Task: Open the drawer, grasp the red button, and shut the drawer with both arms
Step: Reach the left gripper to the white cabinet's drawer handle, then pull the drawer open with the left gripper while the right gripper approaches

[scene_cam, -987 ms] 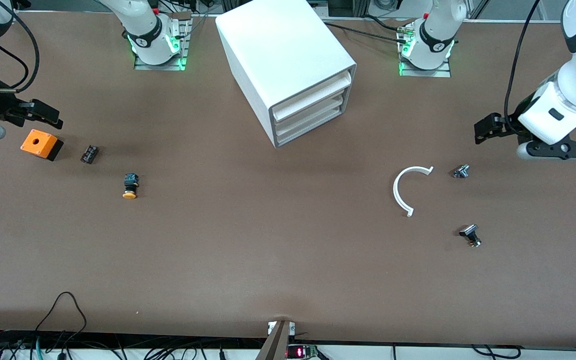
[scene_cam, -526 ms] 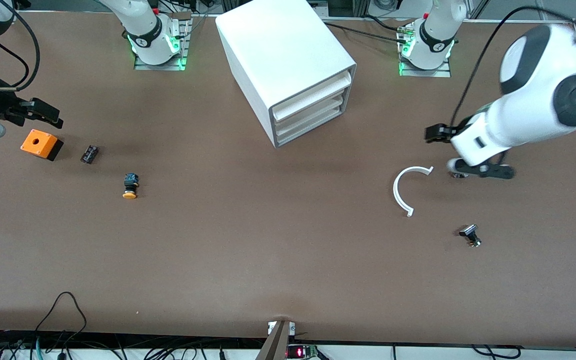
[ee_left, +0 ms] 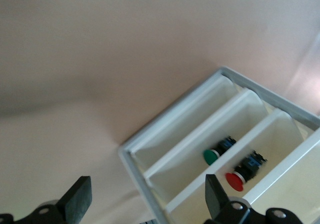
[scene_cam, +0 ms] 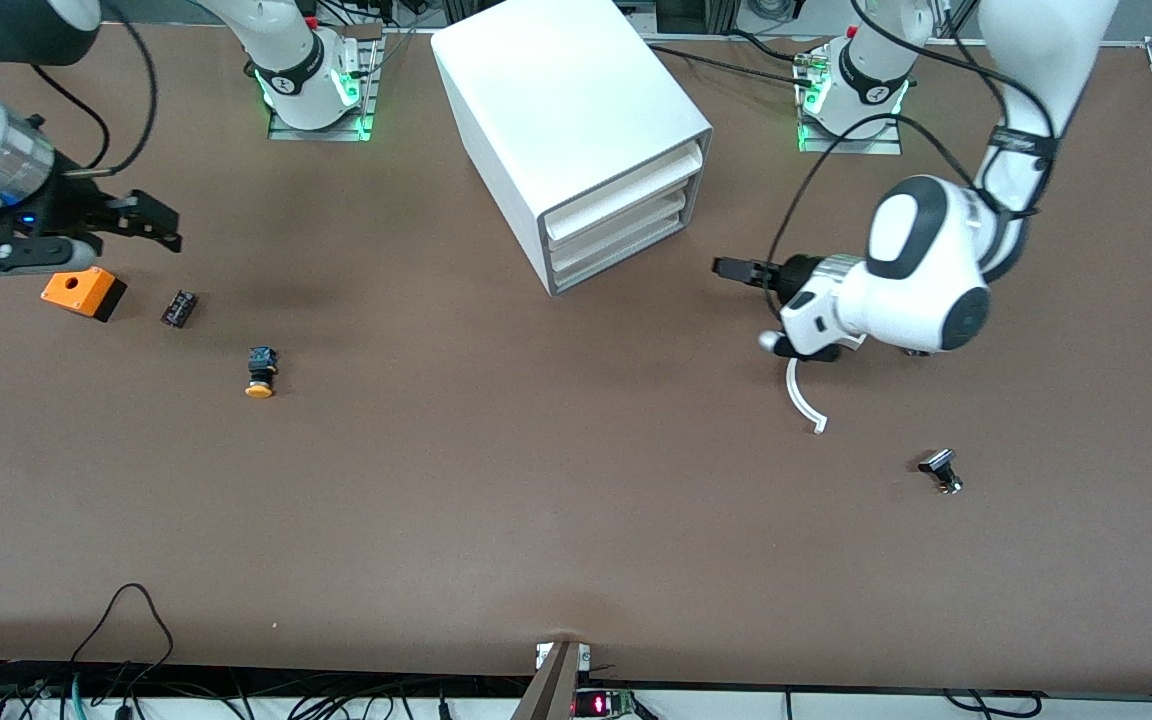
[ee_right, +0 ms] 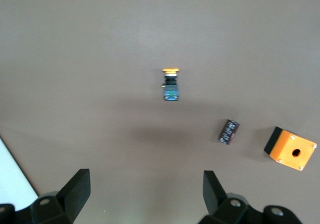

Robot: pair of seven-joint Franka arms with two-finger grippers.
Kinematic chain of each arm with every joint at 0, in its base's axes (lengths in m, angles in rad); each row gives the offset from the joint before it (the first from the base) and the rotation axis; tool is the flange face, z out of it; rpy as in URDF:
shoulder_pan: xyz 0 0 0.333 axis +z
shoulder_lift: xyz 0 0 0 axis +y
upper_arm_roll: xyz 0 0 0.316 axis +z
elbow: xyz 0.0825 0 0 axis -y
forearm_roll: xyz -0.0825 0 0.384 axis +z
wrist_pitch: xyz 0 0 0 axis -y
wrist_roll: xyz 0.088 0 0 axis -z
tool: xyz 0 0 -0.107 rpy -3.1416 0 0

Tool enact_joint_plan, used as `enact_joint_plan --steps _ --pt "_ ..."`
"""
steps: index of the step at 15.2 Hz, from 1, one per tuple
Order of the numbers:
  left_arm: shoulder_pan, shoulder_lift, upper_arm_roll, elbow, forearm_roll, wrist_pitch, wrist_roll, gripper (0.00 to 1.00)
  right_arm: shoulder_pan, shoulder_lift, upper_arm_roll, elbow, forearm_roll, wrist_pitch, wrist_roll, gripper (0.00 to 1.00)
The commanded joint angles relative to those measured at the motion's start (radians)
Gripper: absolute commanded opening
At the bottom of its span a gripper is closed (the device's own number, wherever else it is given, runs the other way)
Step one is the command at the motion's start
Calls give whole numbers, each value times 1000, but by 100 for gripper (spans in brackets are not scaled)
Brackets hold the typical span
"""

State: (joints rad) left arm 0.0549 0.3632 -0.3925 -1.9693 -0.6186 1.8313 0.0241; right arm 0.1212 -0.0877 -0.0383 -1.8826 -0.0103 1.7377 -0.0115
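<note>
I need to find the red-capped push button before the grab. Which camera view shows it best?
The left wrist view: the red-capped push button lies in a white cabinet drawer, beside a green-capped button one drawer over. The front view shows only the drawer fronts, not the button. The right wrist view shows an orange-yellow-capped button instead.

Three buttons — red [ee_left: 234, 180], green [ee_left: 211, 157], orange-yellow [scene_cam: 259, 388].

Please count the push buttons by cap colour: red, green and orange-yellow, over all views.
red button: 1, inside the cabinet
green button: 1, inside the cabinet, one drawer over
orange-yellow button: 1, on the table
Total: 3
</note>
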Motion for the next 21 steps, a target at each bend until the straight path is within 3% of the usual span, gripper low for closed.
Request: enact_joint_plan --steps 1,4,8,13,15,18,20,21 --pt "-15 -1 -28 -107 -159 72 103 100 11 -1 73 5 -5 0 10 100" --pt "-18 8 -60 -161 -268 88 174 100 61 57 142 103 0 8 -1 100" --pt "-20 8 -133 -207 -288 138 185 99 109 120 146 220 -2 8 -19 100" --pt "-24 8 -201 -256 -299 235 185 98 115 189 146 309 1 42 -211 100" --pt "-29 10 -207 -261 -303 250 185 93 118 192 146 309 21 71 -220 100" --pt "-38 10 -209 -264 -303 255 186 76 121 219 147 313 139 75 -269 100" --pt "-38 11 -209 -272 -303 260 188 61 164 261 149 358 133 117 -347 100" --pt "-38 11 -207 -273 -303 261 195 59 193 288 147 394 130 123 -367 100"
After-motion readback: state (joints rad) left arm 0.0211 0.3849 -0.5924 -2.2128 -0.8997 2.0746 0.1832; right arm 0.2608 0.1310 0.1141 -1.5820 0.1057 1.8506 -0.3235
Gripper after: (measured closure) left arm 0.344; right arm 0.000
